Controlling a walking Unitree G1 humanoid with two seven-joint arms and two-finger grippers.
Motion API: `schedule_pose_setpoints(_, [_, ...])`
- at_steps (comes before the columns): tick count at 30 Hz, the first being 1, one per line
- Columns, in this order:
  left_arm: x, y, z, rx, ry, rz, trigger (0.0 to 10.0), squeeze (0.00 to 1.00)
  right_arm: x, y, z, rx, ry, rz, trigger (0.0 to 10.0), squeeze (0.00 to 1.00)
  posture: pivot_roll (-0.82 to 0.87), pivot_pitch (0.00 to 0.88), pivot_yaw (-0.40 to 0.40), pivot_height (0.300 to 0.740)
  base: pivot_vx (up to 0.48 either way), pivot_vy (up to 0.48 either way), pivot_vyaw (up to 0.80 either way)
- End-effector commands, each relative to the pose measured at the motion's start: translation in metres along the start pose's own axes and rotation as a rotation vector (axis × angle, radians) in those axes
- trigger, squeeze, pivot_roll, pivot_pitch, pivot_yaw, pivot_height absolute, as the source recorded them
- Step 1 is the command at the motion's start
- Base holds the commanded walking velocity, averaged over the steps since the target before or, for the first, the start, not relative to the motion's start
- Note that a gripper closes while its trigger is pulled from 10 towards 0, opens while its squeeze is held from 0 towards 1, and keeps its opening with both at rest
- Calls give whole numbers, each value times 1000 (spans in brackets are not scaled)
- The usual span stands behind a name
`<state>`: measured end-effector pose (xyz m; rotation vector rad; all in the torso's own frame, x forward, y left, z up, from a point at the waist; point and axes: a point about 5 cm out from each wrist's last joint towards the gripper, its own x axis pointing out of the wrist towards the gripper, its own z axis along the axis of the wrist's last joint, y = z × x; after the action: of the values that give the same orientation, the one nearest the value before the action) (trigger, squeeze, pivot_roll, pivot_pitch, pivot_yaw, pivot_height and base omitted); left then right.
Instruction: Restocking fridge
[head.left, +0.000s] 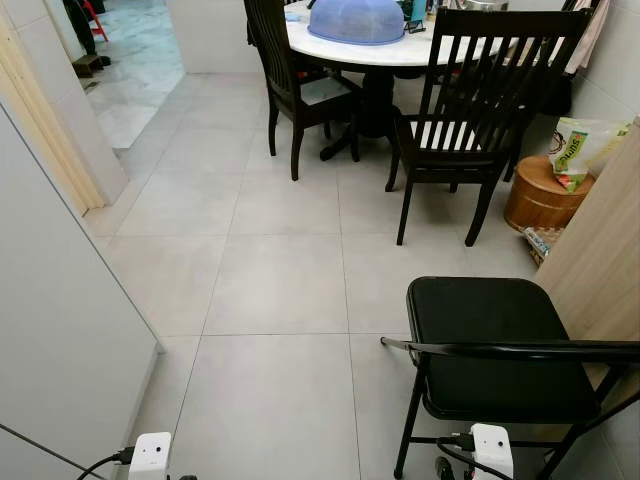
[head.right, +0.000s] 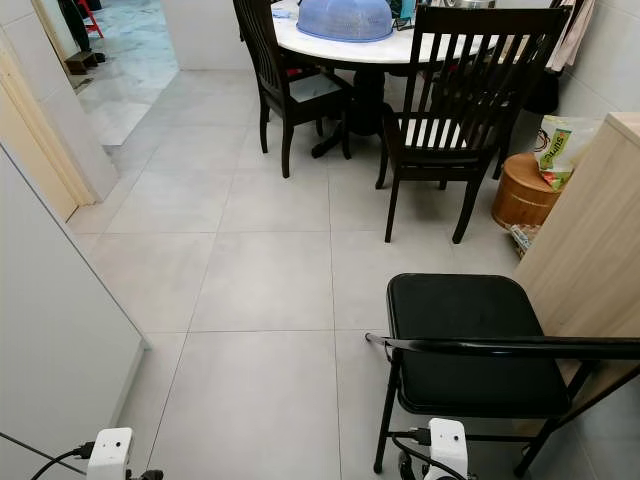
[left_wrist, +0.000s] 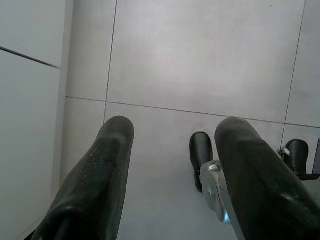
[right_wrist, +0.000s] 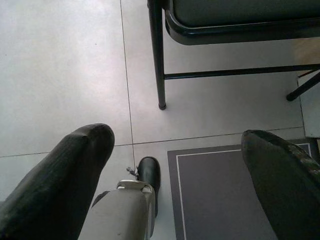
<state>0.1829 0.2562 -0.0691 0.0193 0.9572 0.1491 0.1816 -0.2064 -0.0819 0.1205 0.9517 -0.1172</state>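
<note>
**Both arms hang idle over a tiled dining-room floor**

Down at the far left, a tall flat white panel (head.left: 60, 330), which may be the fridge's side though I cannot tell, stands close beside the robot. Beyond it a pale wooden door frame (head.left: 45, 130) stands in the left wall, and past a stretch of tiled wall is a room with a marbled floor. The left gripper (left_wrist: 172, 150) hangs low over the light grey floor tiles (head.left: 280, 280), its two long black fingers (left_wrist: 97, 180) spread well apart with nothing between them; one of the robot's black feet (left_wrist: 201, 155) shows below it.

Across the middle, the tiled floor runs up to a round white tabletop (head.left: 390, 50) carrying a blue mesh dome food cover (head.left: 357, 20). Two dark wooden slat-backed dining chairs (head.left: 470, 110) are drawn up to it, one at its left side and one in front.

Further right, a black folding metal chair with a padded seat (head.left: 485, 345) stands near the robot, just beside a light wooden cabinet side (head.left: 600, 250). Behind that sit a round wooden container (head.left: 540, 195) and a green and white bag (head.left: 572, 150). The right gripper (right_wrist: 177, 145) hangs beside the folding chair's legs, above a dark grey mat with a pale border line (right_wrist: 220, 185); its fingers are also wide apart and empty.
</note>
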Motion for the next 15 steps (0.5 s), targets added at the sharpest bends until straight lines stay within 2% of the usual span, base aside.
schedule_pose_setpoints(1, [-4,-24,-43,-17,156,-7,10000,0,3,-1,20,-100,15,8,10000,0,45,0,-85,740,0,0,0])
schedule_pose_setpoints(5, [-4,-28,-43,-3,158,-12,10000,0,3,-4,23,-120,6,3,10000,0,42,0,-84,740,0,0,0])
schedule_pose_setpoints(7, [-2,-32,-40,-19,155,-13,10000,0,3,0,16,-105,4,2,10000,0,33,0,-83,740,0,0,0])
schedule_pose_setpoints(13, [-3,-31,-41,-34,156,-9,10000,0,2,2,12,-135,21,25,10000,0,52,0,-92,740,0,0,0])
schedule_pose_setpoints(15, [-4,-28,-44,-35,163,-1,10000,0,2,3,12,-111,21,21,10000,0,53,0,-90,740,0,0,0])
